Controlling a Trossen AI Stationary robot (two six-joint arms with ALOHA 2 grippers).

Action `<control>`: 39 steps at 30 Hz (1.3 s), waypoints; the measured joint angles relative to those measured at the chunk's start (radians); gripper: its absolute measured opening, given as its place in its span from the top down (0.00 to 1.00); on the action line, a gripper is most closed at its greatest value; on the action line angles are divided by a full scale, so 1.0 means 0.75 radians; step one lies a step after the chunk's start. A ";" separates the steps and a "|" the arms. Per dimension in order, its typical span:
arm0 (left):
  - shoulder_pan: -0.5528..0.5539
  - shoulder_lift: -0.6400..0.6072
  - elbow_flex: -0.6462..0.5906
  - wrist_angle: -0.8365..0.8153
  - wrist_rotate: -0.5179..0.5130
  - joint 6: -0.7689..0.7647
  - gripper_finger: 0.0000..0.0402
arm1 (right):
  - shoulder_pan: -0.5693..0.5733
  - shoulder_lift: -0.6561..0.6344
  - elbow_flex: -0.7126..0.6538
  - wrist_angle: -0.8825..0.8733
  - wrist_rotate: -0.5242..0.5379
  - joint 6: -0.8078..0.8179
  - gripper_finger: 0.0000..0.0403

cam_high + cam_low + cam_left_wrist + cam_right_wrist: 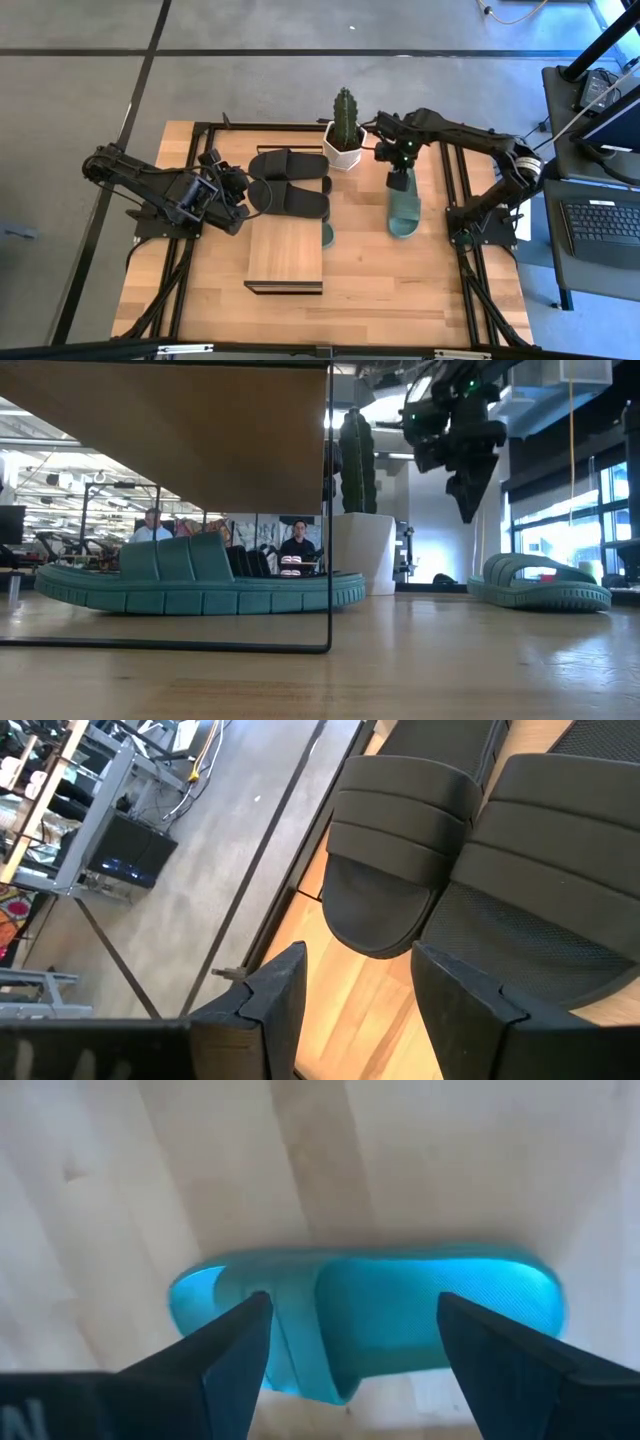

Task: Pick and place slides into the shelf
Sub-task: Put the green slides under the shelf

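The shelf [285,255] stands mid-table, its plank top [180,430] on a thin black frame. One green slide [200,588] lies sole-down on the table under it, its end poking out [327,236]. The second green slide [404,210] lies flat to the right. My right gripper [397,178] hangs open above that slide's far end [430,1305], well clear of it in the low view [470,510]. Two black slides [290,164] [292,198] lie side by side on top of the shelf. My left gripper [240,195] is open beside their left ends [400,850]. The other black pair is under the shelf.
A white pot with a cactus [345,145] stands at the far edge between the black slides and my right gripper [350,1305]. Bare tabletop [420,290] lies near and right of the shelf. People sit at desks in the room beyond.
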 joint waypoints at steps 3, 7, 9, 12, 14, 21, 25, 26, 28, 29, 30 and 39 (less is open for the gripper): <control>0.000 0.000 0.000 0.000 0.000 0.000 0.57 | -0.034 0.024 -0.017 0.007 -0.078 -0.096 0.30; 0.000 0.000 0.000 0.000 0.002 0.000 0.57 | -0.095 0.025 -0.107 0.018 -0.152 -0.166 0.30; 0.000 0.000 0.000 0.000 0.003 0.000 0.57 | -0.127 0.025 -0.175 0.023 -0.200 -0.190 0.30; 0.000 0.000 0.000 0.000 0.002 0.000 0.57 | -0.150 0.026 -0.288 0.091 -0.269 -0.232 0.30; 0.000 0.000 0.000 0.000 0.001 0.000 0.57 | -0.156 0.026 -0.344 0.128 -0.280 -0.258 0.30; 0.000 0.000 0.000 0.013 0.001 0.000 0.57 | -0.164 0.026 -0.499 0.187 -0.323 -0.259 0.30; 0.000 0.000 0.000 0.014 0.000 0.000 0.57 | -0.163 0.026 -0.566 0.205 -0.412 -0.201 0.30; 0.000 0.000 0.000 0.014 0.000 0.000 0.57 | -0.163 0.026 -0.581 0.217 -0.420 -0.177 0.30; 0.000 0.000 0.000 0.017 0.000 0.000 0.57 | -0.163 0.026 -0.614 0.251 -0.419 -0.095 0.30; 0.000 0.000 0.000 0.020 0.000 0.000 0.57 | -0.163 0.026 -0.627 0.270 -0.420 -0.057 0.30; 0.000 0.000 0.000 0.022 -0.001 0.000 0.57 | -0.163 0.025 -0.643 0.292 -0.423 -0.024 0.30; 0.000 0.000 0.000 0.023 -0.002 0.000 0.57 | -0.160 0.023 -0.662 0.325 -0.428 0.016 0.30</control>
